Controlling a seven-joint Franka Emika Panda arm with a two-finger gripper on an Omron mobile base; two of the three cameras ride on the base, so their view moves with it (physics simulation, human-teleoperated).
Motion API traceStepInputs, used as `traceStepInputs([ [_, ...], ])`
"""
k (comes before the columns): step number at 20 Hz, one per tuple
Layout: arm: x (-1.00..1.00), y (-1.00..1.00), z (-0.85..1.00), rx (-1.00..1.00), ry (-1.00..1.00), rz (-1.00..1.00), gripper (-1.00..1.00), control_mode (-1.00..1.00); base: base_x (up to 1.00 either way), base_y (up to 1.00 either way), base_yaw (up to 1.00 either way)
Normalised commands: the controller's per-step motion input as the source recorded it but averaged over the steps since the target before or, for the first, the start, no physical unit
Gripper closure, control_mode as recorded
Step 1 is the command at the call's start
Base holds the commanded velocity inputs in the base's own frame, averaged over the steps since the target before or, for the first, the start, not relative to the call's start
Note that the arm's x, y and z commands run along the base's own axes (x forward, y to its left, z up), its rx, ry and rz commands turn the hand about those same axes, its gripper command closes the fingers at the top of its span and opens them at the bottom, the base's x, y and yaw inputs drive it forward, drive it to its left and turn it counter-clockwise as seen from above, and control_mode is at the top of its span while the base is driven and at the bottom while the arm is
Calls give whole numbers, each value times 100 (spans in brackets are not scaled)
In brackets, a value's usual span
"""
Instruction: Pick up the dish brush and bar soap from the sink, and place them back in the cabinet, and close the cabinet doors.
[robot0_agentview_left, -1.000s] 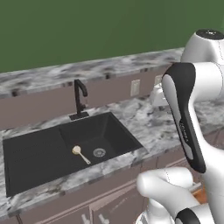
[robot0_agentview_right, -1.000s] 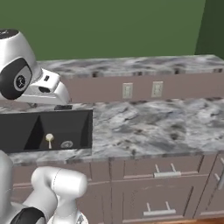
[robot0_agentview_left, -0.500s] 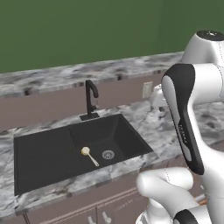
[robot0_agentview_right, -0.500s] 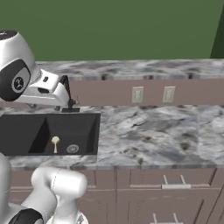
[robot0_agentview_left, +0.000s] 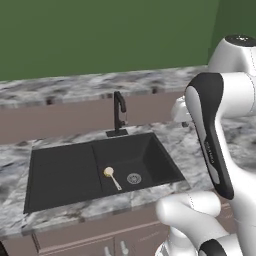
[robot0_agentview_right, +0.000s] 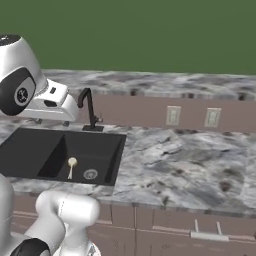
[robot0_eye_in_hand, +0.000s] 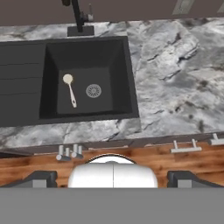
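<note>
- No readable writing or brand anywhere.
- The end effector (robot0_eye_in_hand: 112, 177) is sitting high above the bench (robot0_eye_in_hand: 175, 83) with its jaws spread wide, gripping nothing.
- The dish brush (robot0_eye_in_hand: 70, 89) is lying in the sink (robot0_eye_in_hand: 26, 94), just beside the drain (robot0_eye_in_hand: 93, 90).
- The right base view is giving two wall outlets (robot0_agentview_right: 173, 115); the hand view is catching drawer handles (robot0_eye_in_hand: 183, 148).

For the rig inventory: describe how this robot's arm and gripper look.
The arm is glossy white with rounded, tube-like links and dark, nearly black joint sections; one long black panel carries small pale lettering. No loose cables show. In the hand view, the gripper has two small dark grey, blocky fingertips.
</note>
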Motion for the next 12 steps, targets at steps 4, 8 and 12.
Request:
traceStepInputs([
  [4, 0, 0, 0, 0, 0, 0, -100, 100, 39, 0, 16],
  [8, 0, 0, 0, 0, 0, 0, -100, 100, 38, 0, 3],
  [12, 0, 0, 0, 0, 0, 0, -100, 100, 38, 0, 0],
])
